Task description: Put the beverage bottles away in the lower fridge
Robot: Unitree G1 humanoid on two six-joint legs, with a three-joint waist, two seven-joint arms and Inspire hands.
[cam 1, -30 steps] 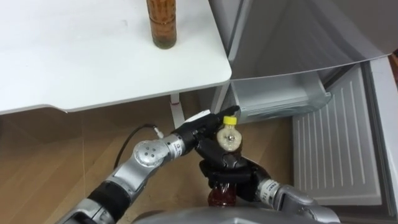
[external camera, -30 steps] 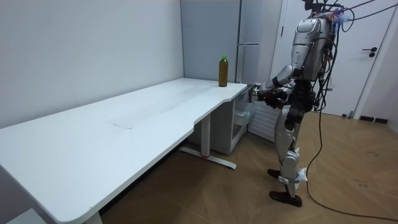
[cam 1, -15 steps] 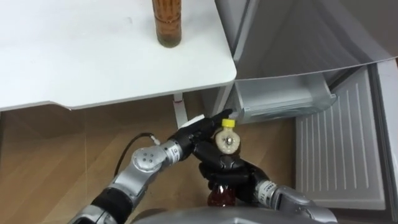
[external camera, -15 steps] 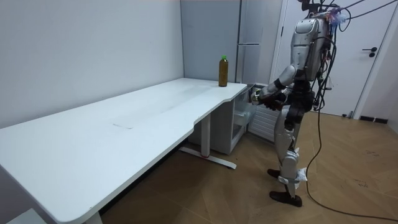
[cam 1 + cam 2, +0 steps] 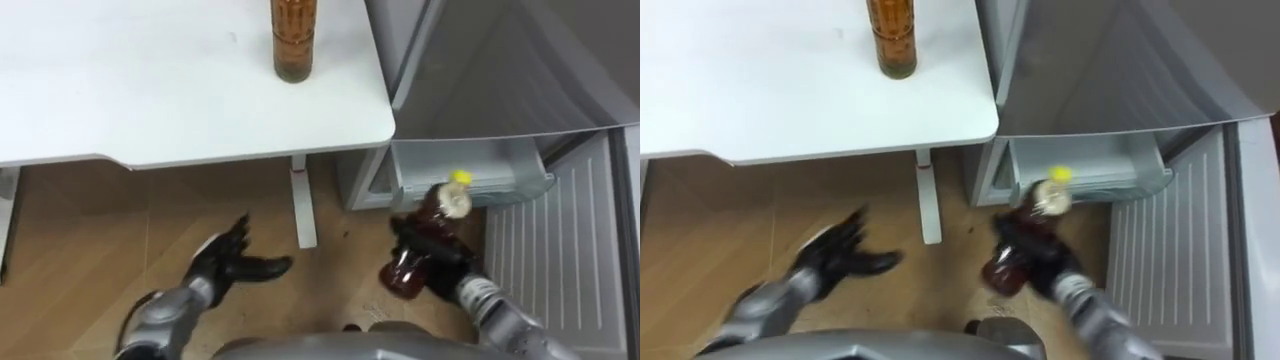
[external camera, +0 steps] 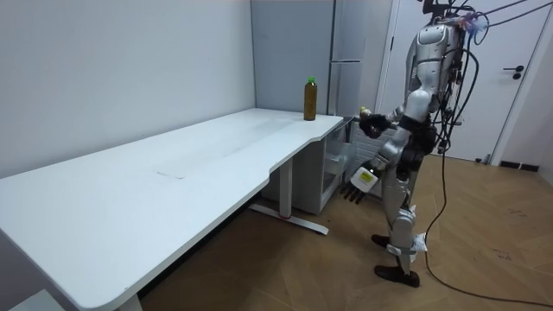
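My right hand (image 5: pixel 430 248) is shut on a brown drink bottle with a yellow cap (image 5: pixel 425 235), held tilted with the cap toward the lower fridge drawer (image 5: pixel 470 168). In the right eye view the same bottle (image 5: pixel 1028 238) sits in my right hand (image 5: pixel 1035 255) in front of the open fridge compartment (image 5: pixel 1080 165). My left hand (image 5: pixel 235 262) hangs open over the wooden floor, away from the bottle. A second brown bottle (image 5: pixel 292 38) stands upright near the corner of the white table (image 5: pixel 150 90). In the room view I stand at the fridge (image 6: pixel 350 52) beside the table's end.
The open lower fridge door (image 5: pixel 555 255) with ribbed inner lining lies to the right. The white table leg (image 5: pixel 303 200) stands between my two hands. The table's rounded corner (image 5: pixel 385 125) reaches close to the fridge.
My left hand has moved away from the bottle and dropped down to the left. My right hand has carried the bottle to the right toward the fridge drawer. The view has shifted.
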